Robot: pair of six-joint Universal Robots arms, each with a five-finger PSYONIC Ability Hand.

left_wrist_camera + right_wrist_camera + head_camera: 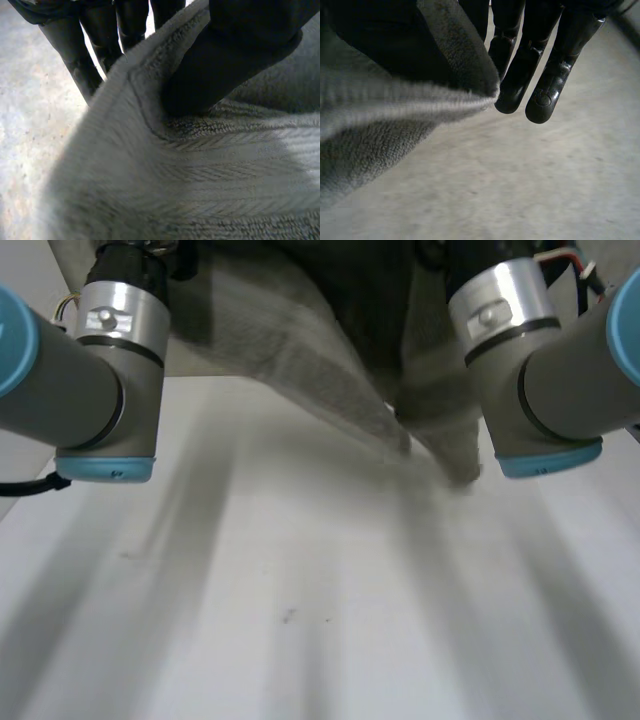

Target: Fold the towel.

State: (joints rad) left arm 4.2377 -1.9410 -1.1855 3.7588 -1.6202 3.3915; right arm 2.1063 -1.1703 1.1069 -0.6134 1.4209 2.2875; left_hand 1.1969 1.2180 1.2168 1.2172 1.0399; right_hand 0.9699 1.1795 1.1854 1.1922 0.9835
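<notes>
1. grey terry towel [330, 370] hangs lifted between the two arms, sagging in a v whose lowest tip comes close over the white table [300, 640] near the right arm; whether the tip touches it i cannot tell.
2. left hand [235, 55]: its thumb presses onto the towel's hemmed edge, and its fingers [75, 60] lie straight behind the cloth, so the edge is pinched between them.
3. right hand [520, 70]: its fingers [560, 65] are straight and close together, just beside a towel corner. a strip of cloth runs up between them and the dark thumb side, pinched there.
4. the towel is soft and thick, with looped pile, a flat herringbone band and a stitched hem.
5. the fingers are glossy black with rounded tips. the table is matt, pale and faintly speckled.
</notes>
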